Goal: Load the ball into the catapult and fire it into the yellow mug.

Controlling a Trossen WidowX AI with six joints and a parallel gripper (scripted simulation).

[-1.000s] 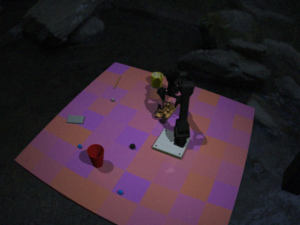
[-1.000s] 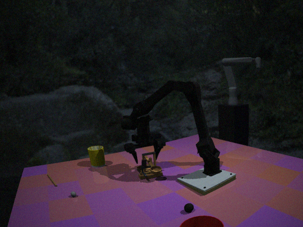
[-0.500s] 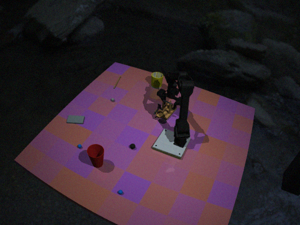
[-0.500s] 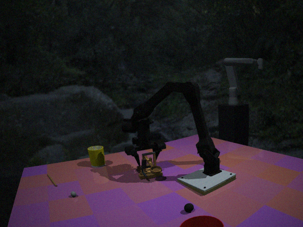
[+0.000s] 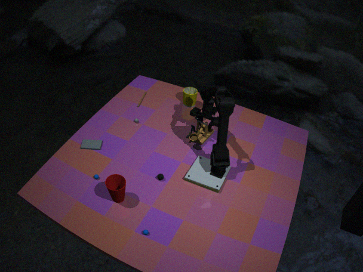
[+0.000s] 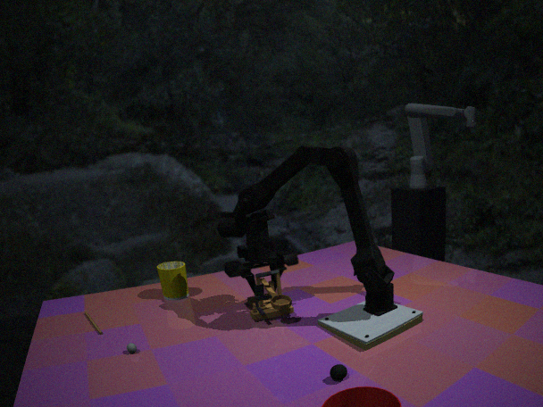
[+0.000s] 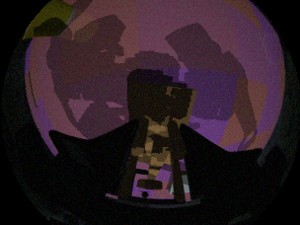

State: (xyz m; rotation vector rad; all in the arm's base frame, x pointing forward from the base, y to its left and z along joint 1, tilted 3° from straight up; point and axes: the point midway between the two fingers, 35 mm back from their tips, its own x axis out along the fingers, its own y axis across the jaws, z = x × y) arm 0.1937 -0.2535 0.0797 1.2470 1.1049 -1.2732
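Note:
The small wooden catapult [image 5: 206, 138] [image 6: 266, 313] [image 7: 158, 160] stands on the mat with its round cup toward the exterior camera. My gripper [image 5: 203, 126] [image 6: 269, 290] [image 7: 160, 124] points down and is shut on the catapult's frame, one finger on each side. The fingers partly hide the frame and the throwing arm. No ball shows in the cup. The yellow mug [image 5: 190, 98] [image 6: 173, 281] [image 7: 48, 20] stands upright beyond the catapult. A grey ball [image 5: 136, 120] [image 6: 131, 348], a black ball [image 5: 160, 176] [image 6: 338, 372] and two blue balls [image 5: 96, 176] [image 5: 145, 232] lie apart on the mat.
A red cup [image 5: 117, 191] [image 6: 363, 398] stands upright near the black ball. A thin wooden stick [image 5: 141, 99] [image 6: 93, 323] and a flat grey block [image 5: 91, 144] lie at the far side from my base plate [image 5: 203, 176] [image 6: 353, 331].

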